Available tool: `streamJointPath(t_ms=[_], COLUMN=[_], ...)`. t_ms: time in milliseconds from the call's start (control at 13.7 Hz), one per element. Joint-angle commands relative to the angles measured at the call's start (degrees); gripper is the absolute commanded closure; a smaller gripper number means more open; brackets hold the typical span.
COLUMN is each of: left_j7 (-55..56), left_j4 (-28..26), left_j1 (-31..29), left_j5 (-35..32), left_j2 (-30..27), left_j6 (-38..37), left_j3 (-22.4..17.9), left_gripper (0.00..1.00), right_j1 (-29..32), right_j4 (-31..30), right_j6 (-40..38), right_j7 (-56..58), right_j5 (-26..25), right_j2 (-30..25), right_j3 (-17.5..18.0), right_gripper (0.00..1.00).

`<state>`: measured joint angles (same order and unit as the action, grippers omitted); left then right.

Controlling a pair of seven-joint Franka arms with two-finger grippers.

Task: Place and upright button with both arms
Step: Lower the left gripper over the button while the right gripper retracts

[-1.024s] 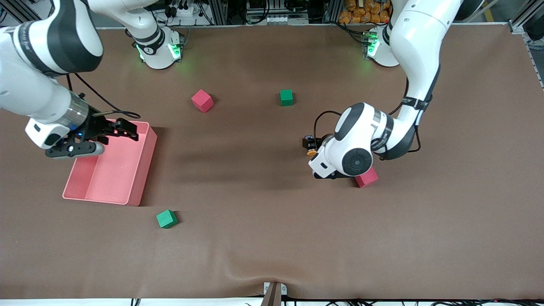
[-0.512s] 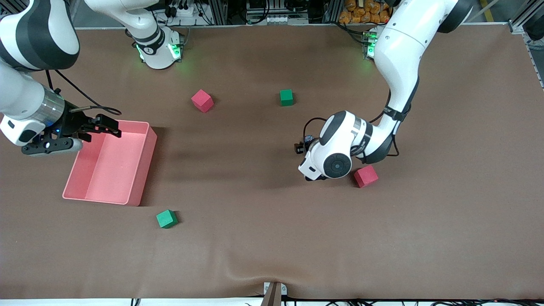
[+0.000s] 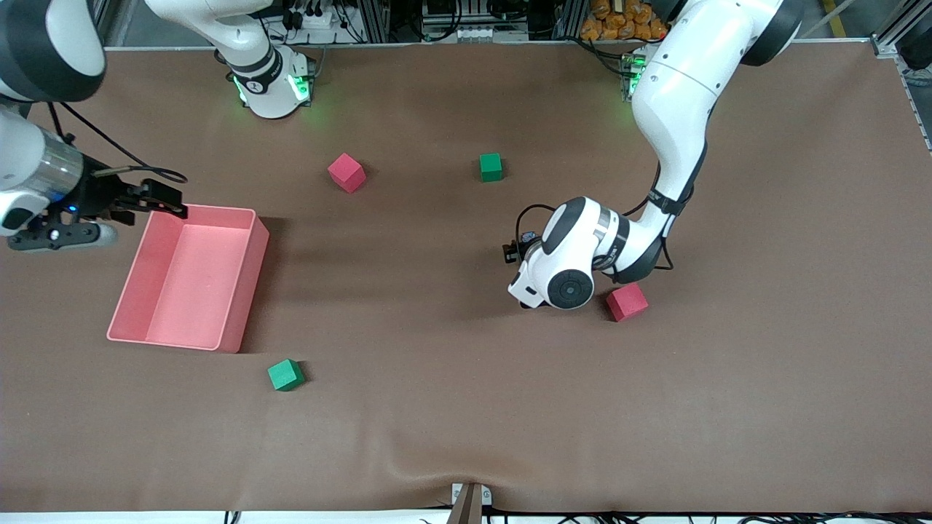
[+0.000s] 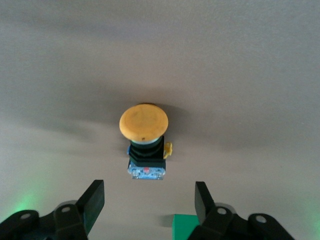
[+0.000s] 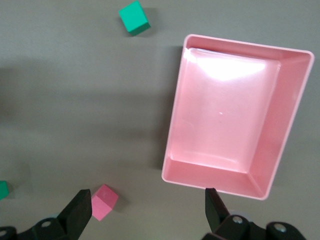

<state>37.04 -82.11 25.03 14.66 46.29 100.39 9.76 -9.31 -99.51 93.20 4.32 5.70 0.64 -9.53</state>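
The button (image 4: 144, 137) lies on its side on the brown table, orange cap (image 4: 143, 121) away from my left gripper (image 4: 148, 200) and black body with blue base (image 4: 146, 170) toward it. The left gripper hangs open just short of the base, with nothing between its fingers. In the front view the left arm's wrist (image 3: 568, 269) covers nearly all of the button (image 3: 526, 237). My right gripper (image 3: 156, 207) is open and empty, in the air over the pink bin's (image 3: 247, 284) edge at the right arm's end of the table. It is also open in its own wrist view (image 5: 146, 200).
A red cube (image 3: 627, 302) lies right beside the left wrist, nearer the front camera. Another red cube (image 3: 346, 172) and a green cube (image 3: 491, 167) lie toward the bases. A second green cube (image 3: 285, 375) sits nearer the camera than the bin.
The left wrist has shifted toward the right arm's end and now covers the button's orange cap in the front view. The right gripper has drawn back from over the bin toward the table's end.
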Motion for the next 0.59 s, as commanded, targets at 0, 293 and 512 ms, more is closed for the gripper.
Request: streamJointPath(t_ms=[0,293,512], left_j7=[1.0,1.3,1.5], left_j4=[1.1,1.1,1.1], left_j1=[0.6,0.8,2.3], left_j5=[1.2,1.1,1.0], left_j2=[1.6,2.1,2.7], left_j6=[0.9,0.9,1.7], left_j3=[-0.4,-0.4,-0.5], left_gripper=[0.24,0.29,0.29], right_j1=[2.7,4.7,8.5], right_j4=[1.6,4.9,8.8], right_j6=[-3.1,-5.7,-9.3], right_j7=[1.6,2.4,2.4], right_j5=[-0.7,-1.5,-2.7], right_j2=[-1.4,-1.4,-1.3], right_j3=[0.5,0.7,4.0], right_gripper=[0.0,0.0,0.0])
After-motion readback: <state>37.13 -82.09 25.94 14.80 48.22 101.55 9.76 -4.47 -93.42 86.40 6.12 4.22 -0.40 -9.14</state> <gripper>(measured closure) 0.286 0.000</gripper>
